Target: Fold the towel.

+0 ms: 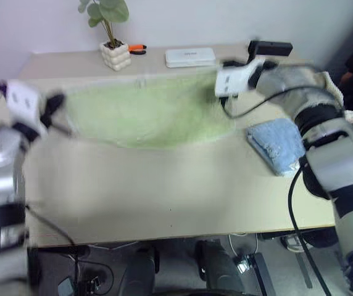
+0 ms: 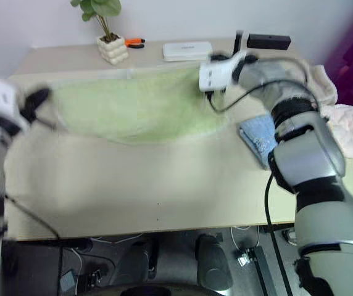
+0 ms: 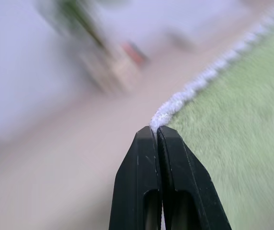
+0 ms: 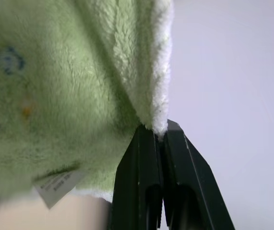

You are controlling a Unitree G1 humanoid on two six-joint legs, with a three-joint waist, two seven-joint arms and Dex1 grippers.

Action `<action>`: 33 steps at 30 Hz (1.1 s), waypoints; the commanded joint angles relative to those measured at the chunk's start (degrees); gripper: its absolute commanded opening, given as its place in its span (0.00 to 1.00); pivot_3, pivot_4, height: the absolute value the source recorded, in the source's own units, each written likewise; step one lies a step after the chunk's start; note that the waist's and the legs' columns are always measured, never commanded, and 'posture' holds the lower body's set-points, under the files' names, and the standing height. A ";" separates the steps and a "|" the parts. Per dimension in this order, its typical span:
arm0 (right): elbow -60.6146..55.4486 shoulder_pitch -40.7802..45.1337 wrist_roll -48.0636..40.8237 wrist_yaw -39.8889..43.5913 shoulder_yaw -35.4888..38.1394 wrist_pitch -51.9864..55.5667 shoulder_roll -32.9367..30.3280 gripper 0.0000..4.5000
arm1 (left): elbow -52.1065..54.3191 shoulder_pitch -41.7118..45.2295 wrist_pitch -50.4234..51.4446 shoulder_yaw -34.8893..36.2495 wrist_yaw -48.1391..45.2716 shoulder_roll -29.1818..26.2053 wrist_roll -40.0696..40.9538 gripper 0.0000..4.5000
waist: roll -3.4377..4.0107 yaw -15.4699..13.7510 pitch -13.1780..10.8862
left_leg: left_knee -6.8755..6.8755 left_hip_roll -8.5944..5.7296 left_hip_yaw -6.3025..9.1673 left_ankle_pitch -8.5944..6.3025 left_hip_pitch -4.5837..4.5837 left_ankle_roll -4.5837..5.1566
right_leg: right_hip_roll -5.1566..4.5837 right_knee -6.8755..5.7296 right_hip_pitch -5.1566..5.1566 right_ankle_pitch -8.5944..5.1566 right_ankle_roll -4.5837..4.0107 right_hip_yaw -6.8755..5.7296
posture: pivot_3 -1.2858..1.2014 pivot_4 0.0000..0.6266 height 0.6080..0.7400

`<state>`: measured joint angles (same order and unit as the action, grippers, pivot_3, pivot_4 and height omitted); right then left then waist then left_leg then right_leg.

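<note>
Soft and limp, the green towel [image 1: 149,114] sags between left hand [image 3: 157,130] and right hand [image 4: 162,128], each pinched shut on a white-stitched corner, the best hold.

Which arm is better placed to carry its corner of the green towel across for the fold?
Neither clearly: the left tool and right tool are each shut on a corner of the towel, stretched between them, so both should probably move together.

L hand [image 3: 157,130] pinched on towel [image 3: 233,143] white edge
</note>
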<state>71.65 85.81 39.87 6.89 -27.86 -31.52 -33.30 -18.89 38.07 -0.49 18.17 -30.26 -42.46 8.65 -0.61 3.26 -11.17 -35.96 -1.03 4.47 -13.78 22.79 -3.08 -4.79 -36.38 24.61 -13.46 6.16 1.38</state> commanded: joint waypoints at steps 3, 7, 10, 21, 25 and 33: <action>-2.46 4.68 -6.16 2.76 6.22 -1.15 -3.50 0.01 | -11.83 11.68 -6.31 1.18 3.86 -2.90 -0.94 0.00 | -0.01 1.07 0.01 | 0.34 -0.02 -0.11 0.01 0.07 -0.02 | -0.03 0.21 0.10 -0.01 0.03 -0.01 | 0.52 0.24 0.99; -13.08 -5.46 -21.29 26.51 12.20 -4.83 -4.37 0.01 | -2.79 -1.92 -2.73 2.57 -10.17 -7.72 4.98 0.00 | -0.03 2.55 0.03 | 0.69 -0.01 -0.37 0.01 0.02 -0.02 | -0.18 0.20 0.29 -0.02 0.05 0.00 | 0.52 0.24 0.99; -31.79 -19.89 -31.76 42.90 13.21 3.09 -7.26 0.01 | 6.09 -17.40 2.98 6.17 -16.97 -10.74 9.23 0.00 | -0.02 2.69 0.02 | 0.76 0.06 -0.48 -0.02 -0.06 0.04 | -0.20 0.22 0.26 -0.02 0.06 0.00 | 0.52 0.24 0.99; -90.56 -59.51 -57.06 65.71 18.37 46.80 -25.35 0.01 | 26.67 -55.36 18.51 19.48 -31.08 -15.70 14.74 0.00 | -0.01 -1.26 -0.08 | -0.30 0.13 -0.38 -0.30 -0.20 0.53 | -0.15 0.03 -0.20 -0.17 -0.25 -0.11 | 0.52 0.24 0.99; -96.35 -61.29 -61.51 67.75 20.05 53.39 -28.47 0.01 | 28.38 -58.79 21.52 20.14 -34.09 -17.32 14.84 0.00 | -0.15 -1.82 0.02 | -0.28 0.38 -0.45 -0.32 -0.47 0.51 | -0.15 0.23 -0.55 -0.27 -0.31 -0.16 | 0.52 0.24 0.99; -85.25 -55.53 -48.12 61.92 15.31 46.48 -24.01 0.01 | 24.94 -50.89 21.26 12.43 -31.51 -16.74 12.32 0.00 | -0.21 -2.26 0.04 | -0.23 0.47 -0.67 -0.34 -0.36 0.54 | 0.08 0.27 -0.32 -0.11 -0.48 -0.11 | 0.52 0.24 0.99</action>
<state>-13.94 30.13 -9.75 68.77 -13.16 16.43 -56.84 7.23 -12.93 20.76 30.61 -62.58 -58.83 22.32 -0.83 1.00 -11.13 -36.18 -0.56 3.79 -14.12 22.43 -2.54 -4.72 -36.11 24.29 -13.55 5.73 1.28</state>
